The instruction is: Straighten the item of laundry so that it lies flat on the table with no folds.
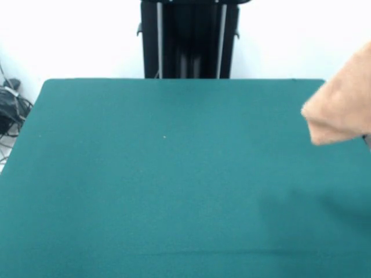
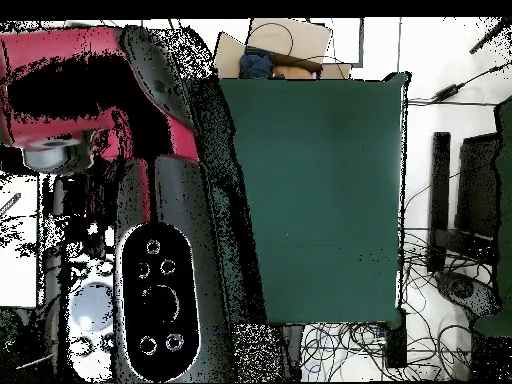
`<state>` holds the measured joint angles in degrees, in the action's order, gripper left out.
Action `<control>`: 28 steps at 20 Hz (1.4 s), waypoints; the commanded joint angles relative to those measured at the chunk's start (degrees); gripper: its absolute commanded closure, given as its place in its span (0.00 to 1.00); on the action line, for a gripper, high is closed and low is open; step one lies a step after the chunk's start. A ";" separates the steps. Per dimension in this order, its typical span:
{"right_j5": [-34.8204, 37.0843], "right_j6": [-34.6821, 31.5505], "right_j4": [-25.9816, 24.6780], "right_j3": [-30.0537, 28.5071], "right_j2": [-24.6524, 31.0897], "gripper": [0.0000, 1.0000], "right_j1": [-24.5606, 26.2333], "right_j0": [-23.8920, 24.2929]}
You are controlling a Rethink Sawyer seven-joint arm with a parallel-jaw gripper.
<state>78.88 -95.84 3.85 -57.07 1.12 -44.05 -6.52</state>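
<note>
Green felt fills the near part of the front view: 1 tabletop (image 1: pixel 145 185), broad and plain, with nothing lying on it that I can see. At the right edge of that view, 1 tan-orange towel (image 1: pixel 342 98) pokes into sight, bunched and apparently held up above the cloth, not resting on it, with most of it cut off by the edge. What carries it is hidden.

From overhead, the tabletop (image 2: pixel 320 190) reads as a dark green rectangle, and a cardboard box shows at its far end with a blue item and something brownish in it, possibly the same towel, though I cannot be sure.

Terry like this should be light, limp and a little grippy against felt, so I judge it will drape and drag, not slide. Corners or the banded ends look the best places to take hold, pulling outward to open the folds.

1 red and black arm (image 2: pixel 90 90) sits off the left of the tabletop in the overhead view. Its tool is not visible in either view.
</note>
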 commanded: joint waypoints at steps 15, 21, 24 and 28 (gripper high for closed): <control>-36.37 9.89 3.74 -36.47 16.91 1.00 0.40 18.79; -39.49 17.35 -0.98 -40.03 24.66 1.00 3.83 27.80; -44.99 20.26 -5.65 -42.72 27.60 1.00 6.79 32.15; -49.69 17.60 -10.28 -45.36 28.62 1.00 8.54 34.05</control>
<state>38.92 -90.61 1.60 -90.34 21.73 -41.24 24.04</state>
